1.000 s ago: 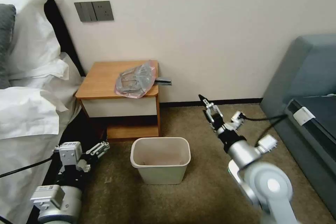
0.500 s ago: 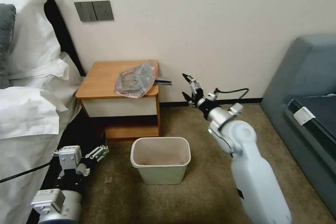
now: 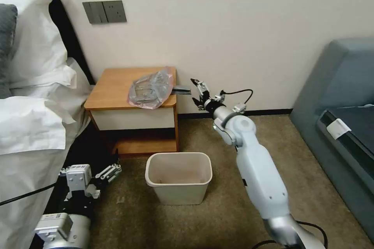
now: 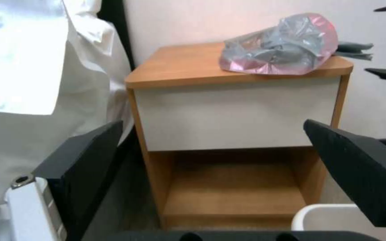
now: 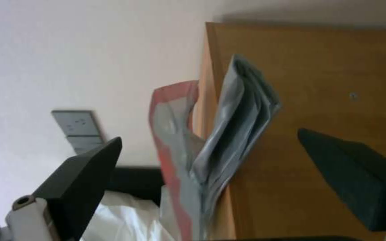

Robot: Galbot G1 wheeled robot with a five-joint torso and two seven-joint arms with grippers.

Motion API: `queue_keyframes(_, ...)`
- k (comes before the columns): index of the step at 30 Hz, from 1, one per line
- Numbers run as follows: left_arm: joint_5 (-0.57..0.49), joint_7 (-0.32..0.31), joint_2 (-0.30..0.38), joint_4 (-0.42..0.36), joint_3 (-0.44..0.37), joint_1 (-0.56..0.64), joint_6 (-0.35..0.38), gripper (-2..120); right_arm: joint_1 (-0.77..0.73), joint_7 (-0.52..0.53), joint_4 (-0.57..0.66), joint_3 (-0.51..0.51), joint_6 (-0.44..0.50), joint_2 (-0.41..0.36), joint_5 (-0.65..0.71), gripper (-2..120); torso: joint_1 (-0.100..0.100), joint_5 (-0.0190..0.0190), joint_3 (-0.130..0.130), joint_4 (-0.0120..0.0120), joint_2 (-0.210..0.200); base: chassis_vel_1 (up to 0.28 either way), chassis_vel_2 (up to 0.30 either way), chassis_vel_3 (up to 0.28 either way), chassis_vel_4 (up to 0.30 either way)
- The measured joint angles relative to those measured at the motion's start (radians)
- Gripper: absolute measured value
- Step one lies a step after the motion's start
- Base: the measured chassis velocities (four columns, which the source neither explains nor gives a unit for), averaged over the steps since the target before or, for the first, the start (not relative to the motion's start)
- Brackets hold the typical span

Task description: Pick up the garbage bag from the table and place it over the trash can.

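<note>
Table [image 3: 117, 85]: one garbage bag [image 3: 150, 89]; floor: one trash can [image 3: 179, 177].

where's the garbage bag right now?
In the head view the garbage bag lies crumpled on the table, at its right front corner, overhanging the right edge. The open right gripper is just to its right, not touching.

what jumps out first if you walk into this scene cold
The right hand, open, reaches toward the table's right edge, just short of the grey bag that overhangs it. On the carpet in front stands the trash can, unlined. The left hand hangs low beside the bed, also open.
</note>
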Motion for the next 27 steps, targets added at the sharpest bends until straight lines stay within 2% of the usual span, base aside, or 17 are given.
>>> queue_keyframes(11, 0.026, 0.009, -0.013, 0.000, 0.005, 0.022, -0.018, 100, 0.063, -0.067, -0.149, 0.004, 0.006, 0.047, -0.062, 99, 0.000, 0.0001, 0.000, 0.0001, 0.000, 0.000, 0.000, 0.000, 0.000)
queue_keyframes(13, 0.030, 0.010, -0.015, 0.000, 0.004, 0.028, -0.021, 100, 0.072, -0.085, -0.176, 0.006, 0.010, 0.049, -0.075, 95, 0.000, 0.0000, 0.000, -0.0001, 0.000, 0.000, 0.000, 0.000, 0.000)
queue_keyframes(16, 0.038, 0.013, -0.019, 0.000, 0.004, 0.037, -0.027, 100, 0.084, -0.117, -0.212, 0.009, 0.022, 0.049, -0.097, 80, 0.000, 0.0001, 0.000, -0.0001, 0.000, 0.000, 0.000, 0.000, 0.000)
queue_keyframes(18, 0.039, 0.014, -0.020, 0.000, 0.005, 0.038, -0.028, 100, 0.084, -0.120, -0.213, 0.008, 0.022, 0.049, -0.099, 77, 0.000, 0.0001, 0.000, -0.0001, 0.000, 0.000, 0.000, 0.000, 0.000)
queue_keyframes(20, 0.043, 0.016, -0.023, 0.000, 0.006, 0.039, -0.031, 100, 0.084, -0.131, -0.213, 0.006, 0.024, 0.049, -0.104, 65, 0.000, 0.0001, 0.000, -0.0002, 0.000, 0.000, 0.000, 0.000, 0.000)
queue_keyframes(21, 0.043, 0.016, -0.023, 0.000, 0.006, 0.039, -0.031, 100, 0.084, -0.131, -0.213, 0.006, 0.024, 0.049, -0.104, 65, 0.000, 0.0001, 0.000, -0.0002, 0.000, 0.000, 0.000, 0.000, 0.000)
queue_keyframes(23, 0.045, 0.017, -0.024, 0.000, 0.007, 0.038, -0.033, 100, 0.084, -0.135, -0.212, 0.006, 0.024, 0.049, -0.105, 54, 0.000, 0.0001, 0.000, -0.0001, 0.000, 0.000, 0.000, 0.000, 0.000)
queue_keyframes(24, 0.045, 0.017, -0.024, 0.000, 0.007, 0.038, -0.033, 100, 0.084, -0.135, -0.212, 0.006, 0.024, 0.049, -0.105, 54, 0.000, 0.0001, 0.000, -0.0001, 0.000, 0.000, 0.000, 0.000, 0.000)
queue_keyframes(27, 0.046, 0.018, -0.024, 0.000, 0.007, 0.037, -0.034, 100, 0.083, -0.137, -0.207, 0.008, 0.025, 0.048, -0.105, 40, 0.000, 0.0001, 0.000, -0.0002, 0.000, 0.000, 0.000, 0.000, 0.000)
